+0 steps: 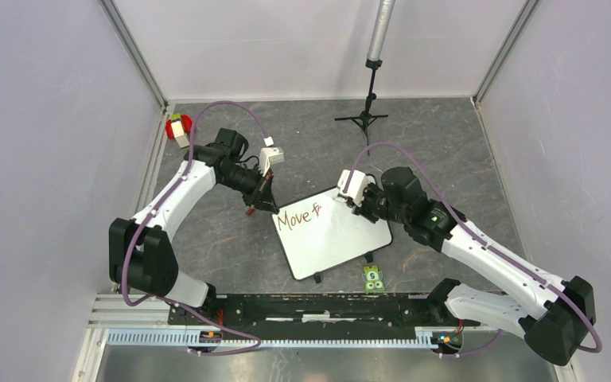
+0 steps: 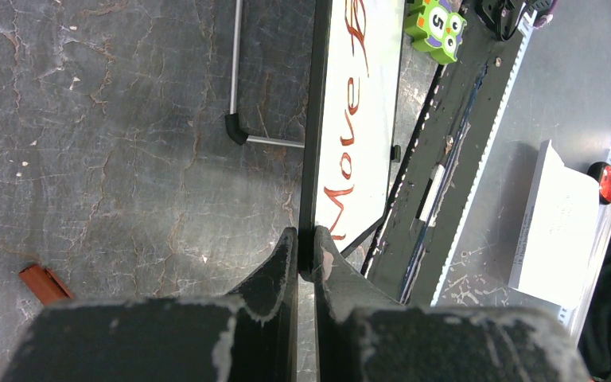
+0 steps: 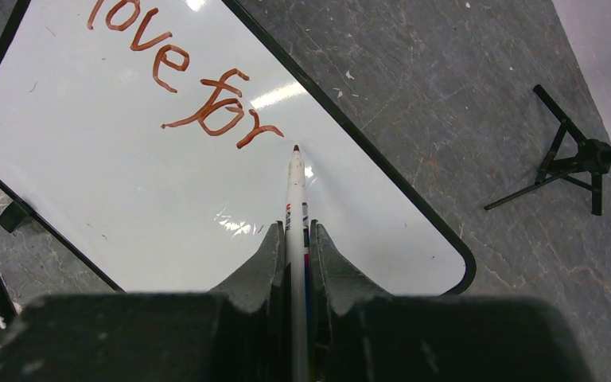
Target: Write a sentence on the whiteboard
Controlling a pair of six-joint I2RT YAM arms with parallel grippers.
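Observation:
The whiteboard (image 1: 336, 239) lies tilted on the dark table. Reddish-brown handwriting (image 1: 298, 216) on it reads "Move for" (image 3: 199, 91), all on one line. My left gripper (image 1: 265, 202) is shut on the whiteboard's black rim at its left corner (image 2: 308, 239). My right gripper (image 1: 358, 204) is shut on a white marker (image 3: 295, 191). It points down at the whiteboard (image 3: 127, 191), its brown tip just right of the "r". I cannot tell if the tip touches the surface.
A reddish-brown object lies on the table left of the whiteboard (image 2: 366, 119). A green owl block (image 1: 373, 278) sits by the near rail (image 1: 310, 306). A small black tripod (image 1: 366, 111) stands at the back, and a red, green and white toy (image 1: 179, 129) sits far left.

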